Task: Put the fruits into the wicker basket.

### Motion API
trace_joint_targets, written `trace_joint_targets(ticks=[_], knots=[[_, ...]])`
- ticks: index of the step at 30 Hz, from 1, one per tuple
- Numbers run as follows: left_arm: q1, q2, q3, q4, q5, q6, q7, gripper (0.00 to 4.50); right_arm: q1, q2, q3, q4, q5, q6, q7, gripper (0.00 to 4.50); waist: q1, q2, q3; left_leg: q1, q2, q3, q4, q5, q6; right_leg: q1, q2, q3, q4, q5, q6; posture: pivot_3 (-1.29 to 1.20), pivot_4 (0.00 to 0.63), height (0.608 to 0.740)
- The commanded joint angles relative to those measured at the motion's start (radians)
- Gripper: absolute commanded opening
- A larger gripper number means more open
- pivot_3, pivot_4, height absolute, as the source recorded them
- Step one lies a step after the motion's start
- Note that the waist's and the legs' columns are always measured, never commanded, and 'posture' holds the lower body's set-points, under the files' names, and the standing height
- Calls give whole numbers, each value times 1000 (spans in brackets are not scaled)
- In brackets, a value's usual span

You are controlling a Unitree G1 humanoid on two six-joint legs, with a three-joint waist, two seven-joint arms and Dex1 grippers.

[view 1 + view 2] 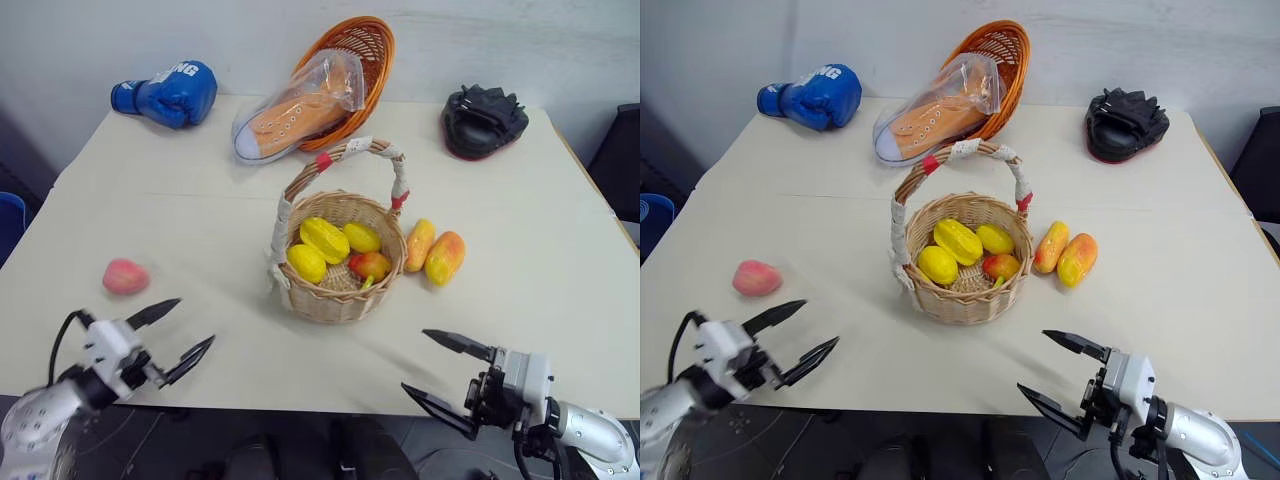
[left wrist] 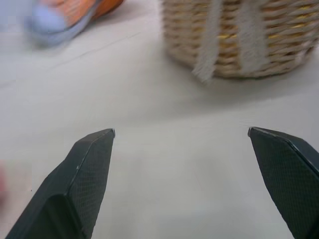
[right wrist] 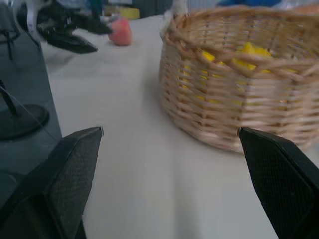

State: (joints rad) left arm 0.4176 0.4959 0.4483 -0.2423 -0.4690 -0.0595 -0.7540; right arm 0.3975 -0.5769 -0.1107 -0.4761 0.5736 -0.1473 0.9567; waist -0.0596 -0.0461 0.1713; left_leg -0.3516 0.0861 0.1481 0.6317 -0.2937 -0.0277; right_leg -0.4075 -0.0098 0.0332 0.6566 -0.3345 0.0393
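Both the left pincer (image 1: 170,328) and right pincer (image 1: 445,370) hover wide open and empty at the table (image 1: 540,250) edge. The pink-red round peach (image 1: 125,276) lies nearest the left one, likely its first pick for the round tan wicker basket (image 1: 340,295).

Boxing glove (image 1: 168,94), bagged sneaker (image 1: 296,108), mitt (image 1: 483,120)

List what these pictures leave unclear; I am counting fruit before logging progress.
- Floor of the round tan wicker basket: in the head views the yellow fruits and a red-orange fruit cover it, so more may lie beneath.
- Same contents in the right wrist view: the woven wall hides all but yellow glimpses.
- Orange oval basket: a bagged orange sneaker blocks its inside.
- Pink round peach: blurred in the right wrist view.
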Motion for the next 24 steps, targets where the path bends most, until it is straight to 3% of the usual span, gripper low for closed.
trace_joint_targets(ticks=[1,5,10,13,19,24], knots=[[28,-47,128,2,-40,34,135,4500,-48,20,-11,-47,4,-47,-1,4459,6,-2,0,0,0,0,0,0,0,0,0,0,0,0,0,0,150,740],[-7,-89,282,117,-150,137,288,4500,-62,55,-6,-89,-13,-83,-22,4459,10,-3,-1,0,-1,-2,0,1,1,0,0,0,0,-1,-1,0,150,740],[-28,-93,339,150,-199,186,319,4500,-70,74,28,-116,-59,-100,-40,4459,5,-6,-3,-1,-1,-1,0,-1,1,0,-1,-1,-1,0,0,0,150,740],[-115,-40,349,160,-226,217,334,4500,-78,76,32,-110,-76,-109,-44,4459,7,-9,-4,-1,-1,-1,0,-1,1,0,-1,-1,-1,0,0,0,150,740],[-315,146,258,181,-242,361,266,4500,-95,74,31,-77,-89,-120,-35,4459,17,-11,-6,0,-1,-1,-1,0,0,0,-1,-2,-1,0,-2,0,150,740],[-499,267,87,290,-100,443,278,4500,-135,79,48,-69,-90,-96,-47,4459,11,-8,-4,0,-1,1,-2,0,-1,-1,-1,-2,-1,0,-2,0,150,740]])
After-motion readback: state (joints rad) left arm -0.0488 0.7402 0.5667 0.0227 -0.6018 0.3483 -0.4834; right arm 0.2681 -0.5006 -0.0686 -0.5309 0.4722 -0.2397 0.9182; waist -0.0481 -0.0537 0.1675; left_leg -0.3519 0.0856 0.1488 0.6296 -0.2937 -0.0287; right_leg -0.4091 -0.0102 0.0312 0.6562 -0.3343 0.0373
